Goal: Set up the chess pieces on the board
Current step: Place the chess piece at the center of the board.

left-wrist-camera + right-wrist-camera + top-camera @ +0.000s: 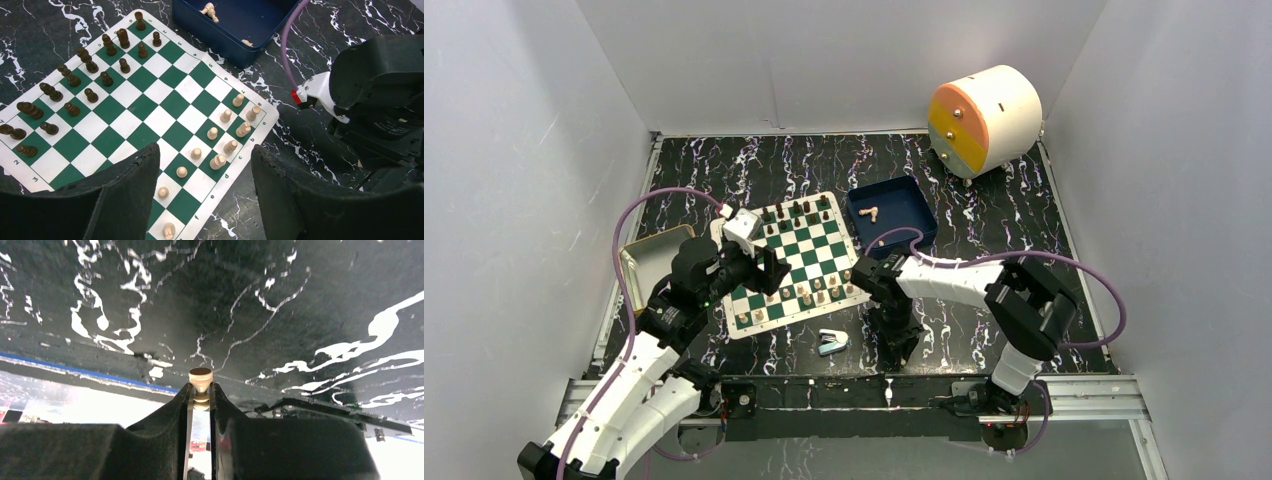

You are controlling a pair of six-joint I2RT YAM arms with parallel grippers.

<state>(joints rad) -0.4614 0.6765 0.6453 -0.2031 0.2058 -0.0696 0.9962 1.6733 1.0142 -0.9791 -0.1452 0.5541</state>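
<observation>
The green-and-white board (809,255) lies left of the table's centre. Dark chess pieces (75,80) stand in two rows on its far side, and light tan pieces (220,132) along its near edge. My left gripper (205,150) hovers open above the board's near rows with nothing between its fingers (125,190). My right gripper (201,390) is shut on a light tan chess piece (201,375), whose round base pokes out past the fingertips. In the top view the right gripper (902,348) points down over the dark table, right of the board.
A dark blue tray (894,212) beside the board's far right corner holds a few light pieces (210,10). A small light-blue stapler-like object (832,342) lies near the front edge. A white-and-orange drum (984,118) sits at the back right, and a metal tin (646,255) at the left.
</observation>
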